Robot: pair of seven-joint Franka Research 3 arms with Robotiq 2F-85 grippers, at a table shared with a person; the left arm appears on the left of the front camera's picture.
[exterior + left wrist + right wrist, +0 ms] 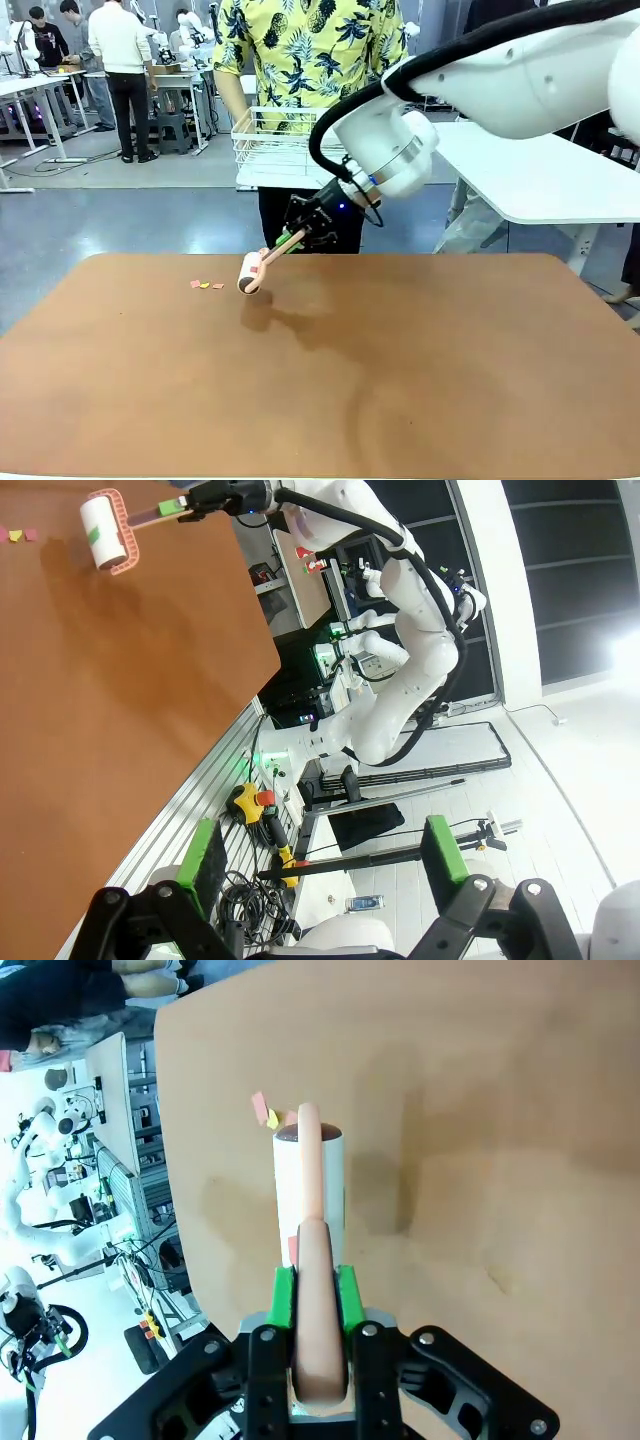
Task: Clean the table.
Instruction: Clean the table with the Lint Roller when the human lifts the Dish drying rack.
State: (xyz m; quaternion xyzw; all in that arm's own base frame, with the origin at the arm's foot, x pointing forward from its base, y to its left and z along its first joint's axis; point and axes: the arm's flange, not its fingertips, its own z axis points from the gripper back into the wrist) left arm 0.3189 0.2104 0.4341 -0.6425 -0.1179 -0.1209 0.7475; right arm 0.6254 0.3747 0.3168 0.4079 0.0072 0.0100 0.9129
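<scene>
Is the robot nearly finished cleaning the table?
Not yet. Done: the right claw has its tool, shut on the pink-handled white lint roller. In hand: the roller is right beside the small pink and yellow paper scraps. Left: those scraps lie on the reddish-brown table, not yet rolled up.
</scene>
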